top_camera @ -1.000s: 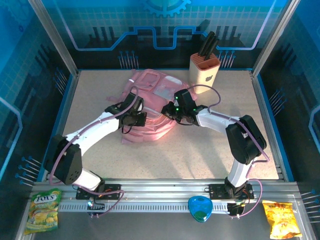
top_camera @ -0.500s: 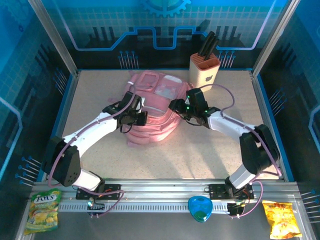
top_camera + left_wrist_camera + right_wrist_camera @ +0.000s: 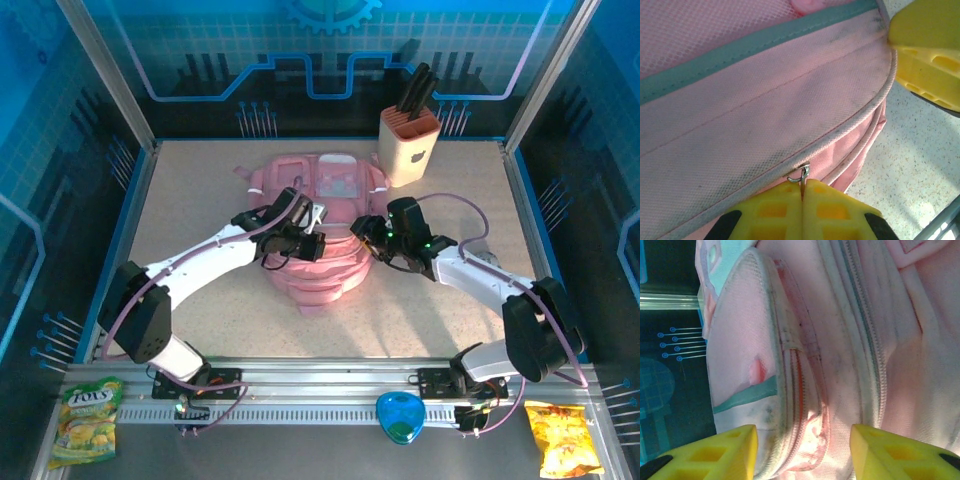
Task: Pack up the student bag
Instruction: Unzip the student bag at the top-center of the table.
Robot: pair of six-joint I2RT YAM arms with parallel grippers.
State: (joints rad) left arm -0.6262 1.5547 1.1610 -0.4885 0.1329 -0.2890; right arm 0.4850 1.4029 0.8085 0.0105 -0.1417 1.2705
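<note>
Left hand (image 3: pixel 802 186) clamped on zipper pull (image 3: pixel 799 174), pink backpack (image 3: pixel 330 280) middle. Right hand (image 3: pixel 804 436) fingers apart, facing right side. Bag's long axis runs far-near between them.

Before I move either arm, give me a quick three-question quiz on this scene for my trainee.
1. True or false: the left gripper is shut on a zipper pull of the student bag.
2. What stands just beyond the bag, toward the right? A) knife block B) kettle C) lunch box
3. Fill in: the right gripper, facing the bag, is ____.
Key: 1 true; 2 A; 3 open.
</note>
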